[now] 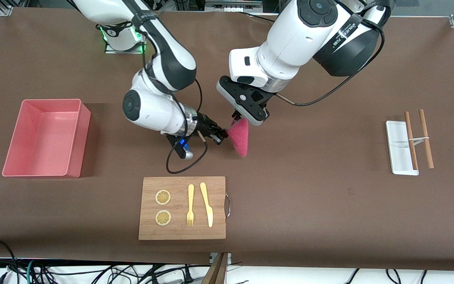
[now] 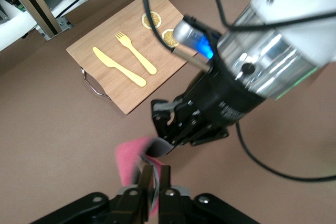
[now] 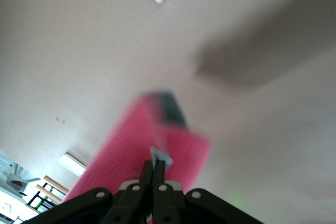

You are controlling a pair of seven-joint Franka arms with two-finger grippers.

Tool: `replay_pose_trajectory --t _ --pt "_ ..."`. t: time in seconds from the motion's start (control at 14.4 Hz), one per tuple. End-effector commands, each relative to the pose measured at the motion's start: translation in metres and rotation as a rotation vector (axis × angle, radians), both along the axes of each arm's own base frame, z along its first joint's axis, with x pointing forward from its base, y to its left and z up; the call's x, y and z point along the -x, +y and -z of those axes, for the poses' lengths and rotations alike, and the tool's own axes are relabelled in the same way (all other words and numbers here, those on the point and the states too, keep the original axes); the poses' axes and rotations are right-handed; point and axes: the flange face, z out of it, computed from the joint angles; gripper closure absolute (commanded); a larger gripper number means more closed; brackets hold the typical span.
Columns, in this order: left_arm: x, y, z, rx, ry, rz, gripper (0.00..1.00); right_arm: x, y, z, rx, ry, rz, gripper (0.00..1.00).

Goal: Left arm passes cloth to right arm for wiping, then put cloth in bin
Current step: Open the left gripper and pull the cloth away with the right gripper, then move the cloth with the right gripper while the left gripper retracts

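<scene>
The magenta-pink cloth [image 1: 239, 139] hangs in the air over the middle of the table, between the two grippers. My left gripper [image 1: 235, 117], under the boxy white wrist block, is letting go of the cloth's top edge; in the left wrist view my left gripper [image 2: 156, 176] has a fold of the cloth [image 2: 127, 157] between its opening fingers. My right gripper [image 1: 224, 136], with the blue light, grips the cloth's side; in the right wrist view my right gripper [image 3: 156, 169] is shut on the grey edge of the cloth [image 3: 131, 150]. The salmon-pink bin [image 1: 41, 134] stands at the right arm's end of the table.
A wooden cutting board [image 1: 179, 228] with a yellow fork [image 1: 190, 205], a knife and two lemon slices lies nearer to the front camera than the cloth; it also shows in the left wrist view [image 2: 131, 90]. A white rack [image 1: 398, 148] with two thick wooden bars lies at the left arm's end.
</scene>
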Motion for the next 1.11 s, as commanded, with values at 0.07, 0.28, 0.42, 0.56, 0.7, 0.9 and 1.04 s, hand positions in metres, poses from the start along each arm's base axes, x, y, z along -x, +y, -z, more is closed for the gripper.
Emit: replay_pose_trajectory --t 0.07,0.28,0.42,0.56,0.7,0.9,1.04 --pt "-0.004 0.001 -0.008 0.021 -0.003 -0.010 0.00 -0.006 -0.044 -0.038 0.009 -0.022 -0.110 1.00" --pt "-0.003 0.002 -0.010 0.019 -0.001 -0.011 0.00 -0.008 -0.067 -0.041 0.060 -0.013 -0.184 1.00" --pt "-0.002 0.012 -0.024 0.018 -0.017 -0.023 0.00 -0.010 -0.096 -0.050 0.102 -0.021 -0.268 1.00" --pt "-0.005 0.040 -0.034 -0.021 0.016 -0.048 0.00 -0.009 -0.129 -0.053 0.156 -0.039 -0.419 1.00" --pt "-0.011 0.079 -0.048 -0.055 0.044 -0.091 0.00 -0.012 -0.159 -0.046 0.203 -0.043 -0.527 1.00" --pt "-0.019 0.128 -0.043 -0.141 0.134 -0.134 0.00 -0.003 -0.186 -0.035 0.300 0.045 -0.658 1.00" --pt "-0.017 0.150 -0.052 -0.222 0.127 -0.158 0.00 0.005 -0.195 -0.023 0.349 0.098 -0.725 1.00"
